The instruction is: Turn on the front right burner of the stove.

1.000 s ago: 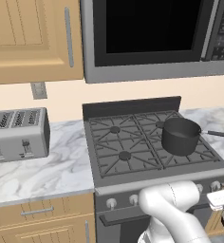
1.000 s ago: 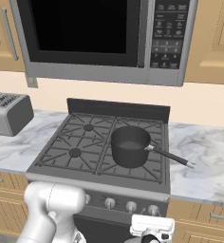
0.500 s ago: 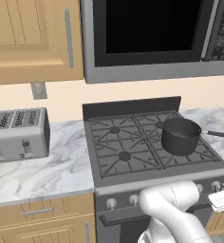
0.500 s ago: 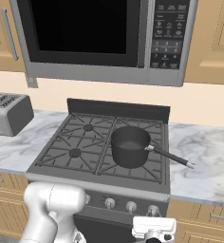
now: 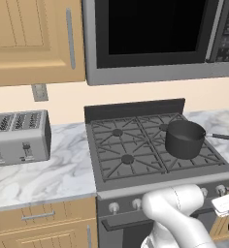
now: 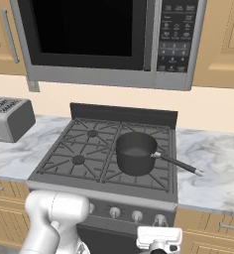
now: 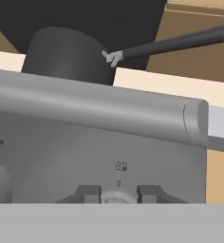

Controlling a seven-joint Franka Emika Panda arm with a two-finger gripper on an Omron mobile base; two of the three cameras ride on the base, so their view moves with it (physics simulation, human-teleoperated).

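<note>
claw straddles a silver knob on the stove front; grip unclear; panel markings unreadable

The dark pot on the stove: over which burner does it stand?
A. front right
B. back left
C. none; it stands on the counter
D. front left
A. The pot stands on the grate in the near-right quarter of the stove, its long handle reaching out to the right over the marble counter.
</note>
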